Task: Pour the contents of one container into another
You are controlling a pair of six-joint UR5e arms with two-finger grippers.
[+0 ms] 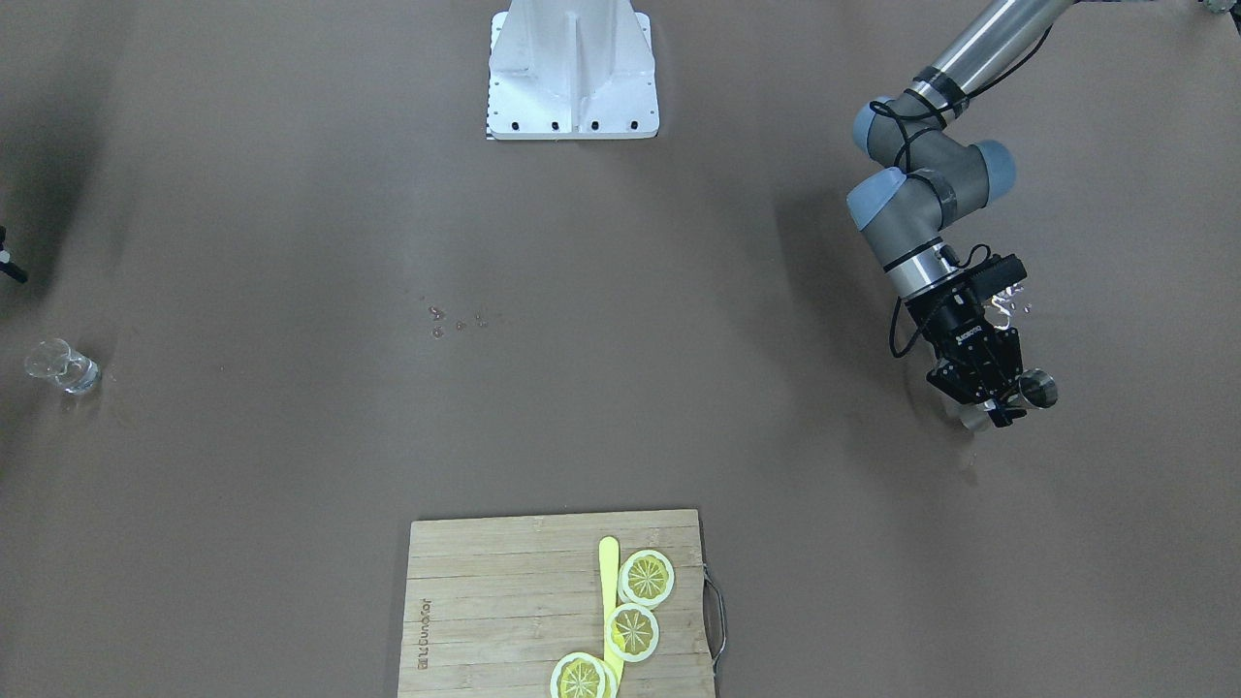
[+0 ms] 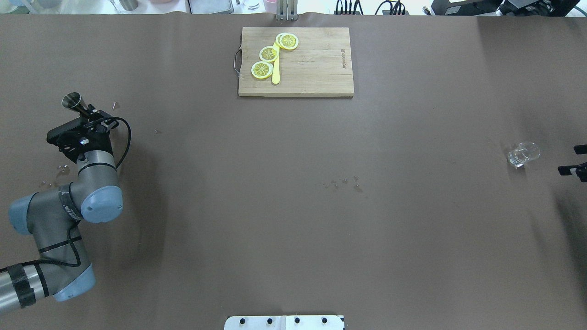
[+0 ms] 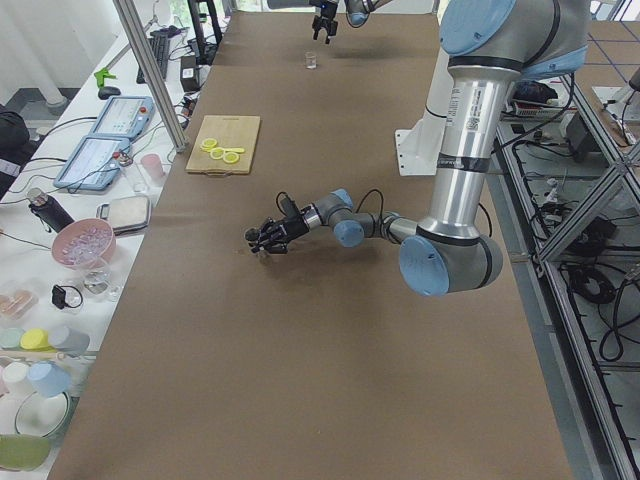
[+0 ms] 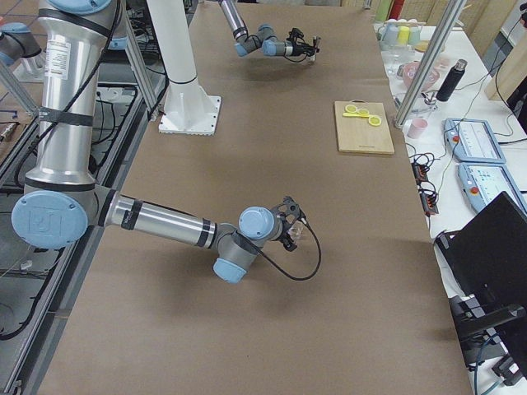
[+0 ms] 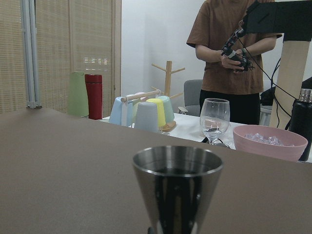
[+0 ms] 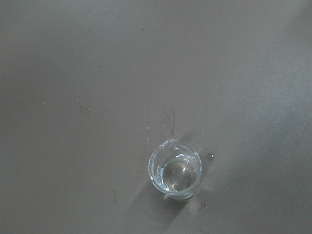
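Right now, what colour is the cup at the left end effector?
Silver cup, clearest in left wrist view.

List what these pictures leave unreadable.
Steel cone-shaped jigger: fill level; left wrist view, own rim hides it.
Small clear glass: liquid level; right wrist view, transparent glare.
Right end effector: body cut by overhead edge.
Left end effector: fingers below left wrist view's edge.

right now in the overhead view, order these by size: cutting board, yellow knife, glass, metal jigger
1. cutting board
2. yellow knife
3. glass and metal jigger: they look about alike, so not ranked
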